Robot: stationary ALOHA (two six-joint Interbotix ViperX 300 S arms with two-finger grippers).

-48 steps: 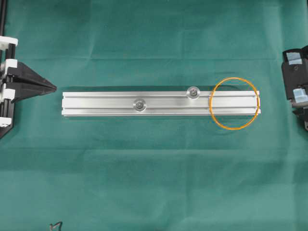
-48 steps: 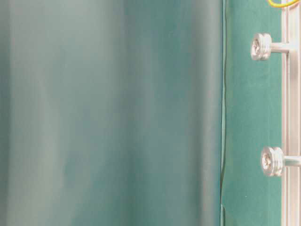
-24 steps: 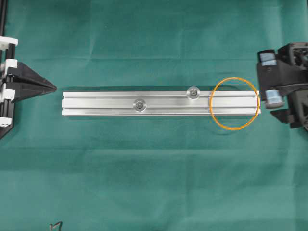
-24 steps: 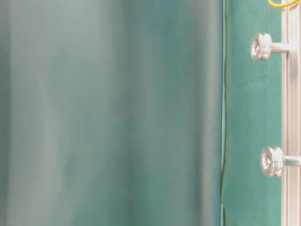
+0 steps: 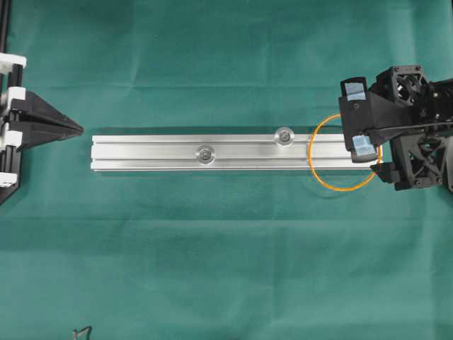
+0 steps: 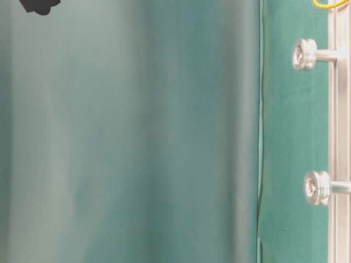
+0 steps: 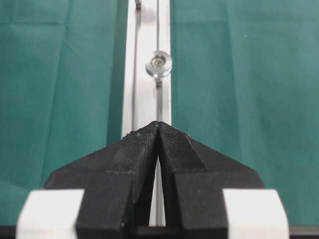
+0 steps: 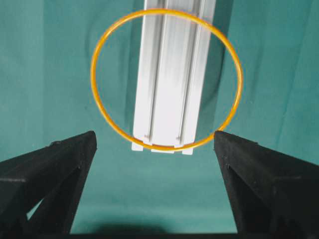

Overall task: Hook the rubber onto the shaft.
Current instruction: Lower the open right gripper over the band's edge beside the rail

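The rubber is a thin orange-yellow loop lying flat over the right end of the aluminium rail. Two shafts stand on the rail, one at the middle and one nearer the loop. My right gripper is open above the loop's right side. In the right wrist view its fingers straddle the near edge of the loop and the rail end, with the gripper empty. My left gripper is shut and empty, off the rail's left end, also shown in the left wrist view.
Green cloth covers the table. A small dark object lies at the front left edge. In the table-level view both shafts stick out from the rail, and a dark part shows at the top left.
My right gripper has moved left from the table's right edge to above the loop's right side, staying open. The loop, rail and left gripper have not moved.
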